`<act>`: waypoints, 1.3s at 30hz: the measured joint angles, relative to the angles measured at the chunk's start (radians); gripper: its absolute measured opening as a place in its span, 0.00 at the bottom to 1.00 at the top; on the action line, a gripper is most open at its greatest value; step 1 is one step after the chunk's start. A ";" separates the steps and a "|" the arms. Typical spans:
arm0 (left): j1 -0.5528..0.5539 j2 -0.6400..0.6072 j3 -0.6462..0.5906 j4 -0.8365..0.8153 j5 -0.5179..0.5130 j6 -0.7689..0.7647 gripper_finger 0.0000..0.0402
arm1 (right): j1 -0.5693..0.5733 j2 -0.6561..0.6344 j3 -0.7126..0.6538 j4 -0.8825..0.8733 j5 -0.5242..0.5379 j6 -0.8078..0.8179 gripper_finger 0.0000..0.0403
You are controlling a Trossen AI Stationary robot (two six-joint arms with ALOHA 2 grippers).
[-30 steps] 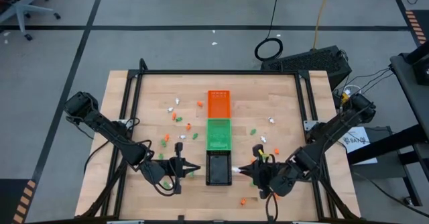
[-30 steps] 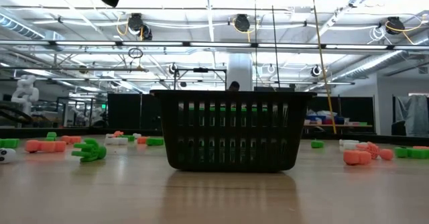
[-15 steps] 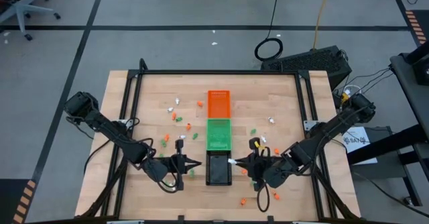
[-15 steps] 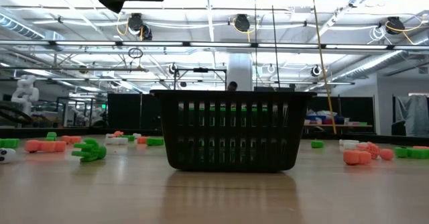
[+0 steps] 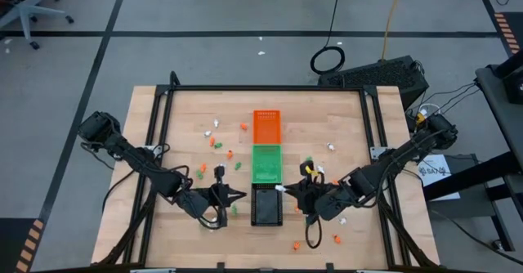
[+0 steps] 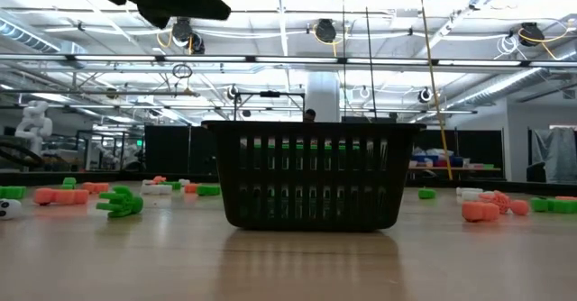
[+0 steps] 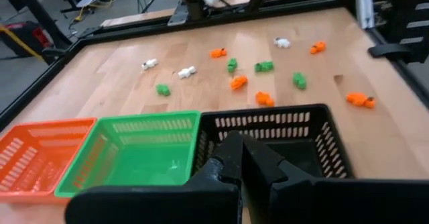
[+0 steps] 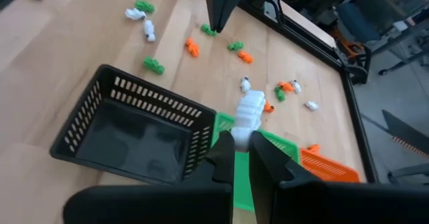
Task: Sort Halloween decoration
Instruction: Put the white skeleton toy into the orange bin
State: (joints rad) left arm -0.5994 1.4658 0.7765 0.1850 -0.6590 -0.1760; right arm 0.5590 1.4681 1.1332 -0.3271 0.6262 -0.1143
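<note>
Three small trays stand in a row at the table's middle: orange (image 5: 266, 127) farthest, green (image 5: 266, 163), black (image 5: 266, 205) nearest. Tiny orange, green and white Halloween decorations (image 5: 214, 142) lie scattered on the wood on both sides of them. My right gripper (image 5: 283, 190) is shut on a white trinket (image 8: 249, 113) beside the right rim of the trays, where black meets green. My left gripper (image 5: 242, 195) hangs shut at the black tray's left rim, and I see nothing between its fingers (image 7: 231, 153). My right gripper pinches the white trinket's near end (image 8: 243, 131) between its two fingertips. Most of the trinket sticks out beyond the tips. The fingers slant downward, coming from the table's right side. The trinket is lifted clear of the table and the trays.
Loose trinkets lie near the front edge (image 5: 297, 245) and right of the trays (image 5: 331, 147). A black frame (image 5: 261, 87) borders the tabletop. In the low view the black tray (image 6: 311, 175) stands in front, with trinkets (image 6: 120, 202) on the wood around it.
My right gripper has swung toward the table's left and far side, carrying the white trinket from beside the black tray's middle up to the tray's far right corner. It has stayed shut on the trinket.
</note>
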 joint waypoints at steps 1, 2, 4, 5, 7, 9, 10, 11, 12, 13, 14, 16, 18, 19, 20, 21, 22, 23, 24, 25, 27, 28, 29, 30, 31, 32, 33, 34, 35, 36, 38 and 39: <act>0.006 0.000 0.000 -0.004 0.000 -0.006 0.02 | -0.004 0.000 0.000 0.000 -0.001 -0.009 0.01; 0.011 0.000 0.000 -0.009 0.000 -0.017 0.02 | -0.009 0.000 0.000 0.000 -0.001 -0.017 0.01; 0.021 0.000 0.000 -0.020 0.000 -0.029 0.02 | -0.017 0.000 0.000 0.000 -0.001 -0.033 0.01; 0.025 0.000 0.000 -0.021 0.000 -0.029 0.02 | -0.022 0.000 0.000 0.000 -0.001 -0.045 0.01; 0.030 0.000 0.000 -0.019 0.000 -0.029 0.02 | -0.033 0.000 0.000 0.000 -0.002 -0.072 0.01; 0.035 0.000 0.000 -0.020 0.000 -0.028 0.02 | -0.046 0.000 0.000 0.000 -0.002 -0.093 0.01; 0.039 0.000 0.000 -0.020 0.000 -0.028 0.02 | -0.052 0.000 0.000 0.000 -0.002 -0.104 0.01; 0.043 0.000 0.000 -0.020 0.000 -0.028 0.02 | -0.058 0.000 0.000 0.000 -0.002 -0.114 0.01; 0.049 0.000 0.000 -0.020 0.000 -0.028 0.02 | -0.064 0.000 0.000 -0.003 -0.002 -0.126 0.01; 0.055 0.000 0.000 -0.020 0.000 -0.028 0.02 | -0.070 0.000 0.000 -0.008 -0.002 -0.137 0.01; 0.061 0.000 0.000 -0.020 0.000 -0.028 0.02 | -0.076 0.000 0.000 -0.013 -0.003 -0.146 0.01; 0.074 0.000 0.000 -0.025 0.000 -0.028 0.02 | -0.092 0.000 0.000 -0.022 -0.003 -0.165 0.01; 0.087 0.000 0.000 -0.052 0.001 -0.027 0.02 | -0.112 0.000 0.000 -0.023 -0.003 -0.187 0.01; 0.093 0.000 0.000 -0.069 0.001 -0.027 0.02 | -0.123 0.000 0.000 -0.023 -0.003 -0.197 0.01; 0.100 0.000 0.000 -0.085 0.001 -0.028 0.02 | -0.135 0.000 0.000 -0.023 -0.003 -0.207 0.01; 0.105 0.000 0.000 -0.100 0.001 -0.028 0.02 | -0.147 0.000 0.000 -0.023 -0.003 -0.215 0.01; 0.111 0.000 0.000 -0.113 0.001 -0.028 0.02 | -0.160 0.000 0.000 -0.023 -0.004 -0.220 0.01; 0.115 0.000 0.000 -0.125 0.001 -0.029 0.02 | -0.174 0.000 0.000 -0.023 -0.012 -0.224 0.01; 0.118 0.000 0.000 -0.133 0.001 -0.029 0.02 | -0.189 0.000 0.000 -0.023 -0.035 -0.231 0.01; 0.120 0.000 0.000 -0.139 0.001 -0.029 0.02 | -0.204 0.000 0.000 -0.022 -0.062 -0.239 0.01; 0.125 0.000 0.000 -0.153 0.012 -0.046 0.02 | -0.234 0.000 0.000 -0.023 -0.110 -0.245 0.01; 0.128 0.000 0.000 -0.164 0.020 -0.058 0.02 | -0.248 0.000 0.000 -0.023 -0.133 -0.244 0.01; 0.129 0.000 0.000 -0.178 0.023 -0.078 0.02 | -0.261 0.000 0.000 -0.023 -0.155 -0.240 0.01; 0.129 0.000 0.000 -0.195 0.023 -0.097 0.02 | -0.271 0.000 0.000 -0.023 -0.178 -0.235 0.01; 0.129 0.000 0.000 -0.212 0.024 -0.115 0.02 | -0.279 -0.001 0.000 -0.023 -0.201 -0.230 0.01; 0.129 0.000 0.000 -0.230 0.024 -0.137 0.02 | -0.287 -0.001 0.000 -0.023 -0.222 -0.228 0.01; 0.128 0.000 0.000 -0.249 0.024 -0.160 0.02 | -0.292 -0.001 0.000 -0.023 -0.241 -0.227 0.01; 0.128 0.000 0.000 -0.269 0.025 -0.181 0.02 | -0.294 -0.001 0.000 -0.023 -0.254 -0.227 0.01; 0.128 0.000 0.000 -0.286 0.025 -0.196 0.02 | -0.298 -0.001 0.000 -0.023 -0.265 -0.227 0.01; 0.128 0.000 0.000 -0.301 0.026 -0.208 0.02 | -0.298 -0.001 0.000 -0.023 -0.265 -0.227 0.01; 0.128 0.000 0.000 -0.316 0.026 -0.212 0.02 | -0.299 -0.001 0.000 -0.025 -0.265 -0.218 0.01; 0.128 0.000 0.000 -0.320 0.026 -0.211 0.02 | -0.299 -0.001 0.000 -0.026 -0.265 -0.214 0.01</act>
State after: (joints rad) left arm -0.4713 1.4658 0.7765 -0.1346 -0.6327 -0.3874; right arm 0.2604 1.4673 1.1332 -0.3527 0.3614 -0.3282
